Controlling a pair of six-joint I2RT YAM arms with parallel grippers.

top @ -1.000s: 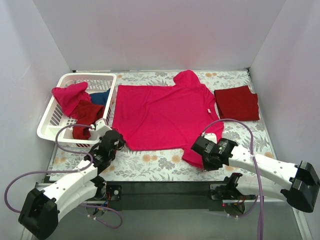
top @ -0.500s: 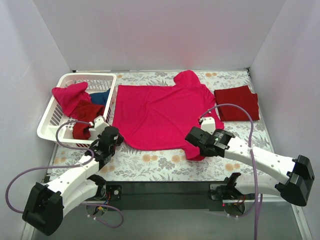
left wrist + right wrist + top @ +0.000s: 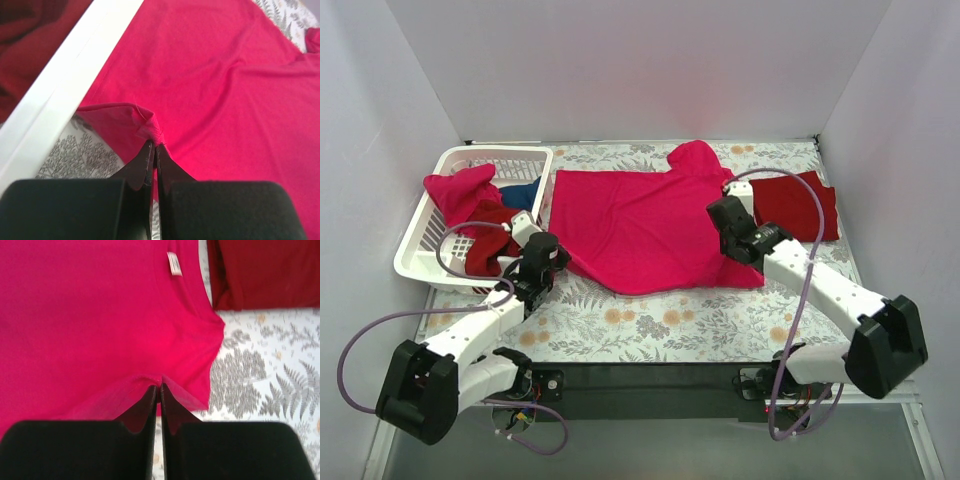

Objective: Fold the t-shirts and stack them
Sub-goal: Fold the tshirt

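Note:
A bright pink-red t-shirt (image 3: pixel 640 215) lies spread across the middle of the table, its near edge lifted and turned inward. My left gripper (image 3: pixel 556 262) (image 3: pixel 154 145) is shut on the near hem corner of this t-shirt, right beside the basket. My right gripper (image 3: pixel 722 222) (image 3: pixel 160 387) is shut on the near sleeve edge, held over the shirt near the collar label (image 3: pixel 174 263). A dark maroon-red t-shirt (image 3: pixel 795 205) (image 3: pixel 265 270) lies folded at the far right. More t-shirts sit in the basket: pink (image 3: pixel 460 190), maroon (image 3: pixel 492 228) and blue (image 3: pixel 524 192).
The white lattice basket (image 3: pixel 440 165) stands at the far left, and its rim (image 3: pixel 65 95) runs close past my left gripper. Floral table covering (image 3: pixel 670 320) shows along the near side. White walls enclose the table on three sides.
Both grippers moved away from the near edge, carrying the pink shirt's near side up and over. The right one travelled much farther, from the near sleeve spot to beside the collar.

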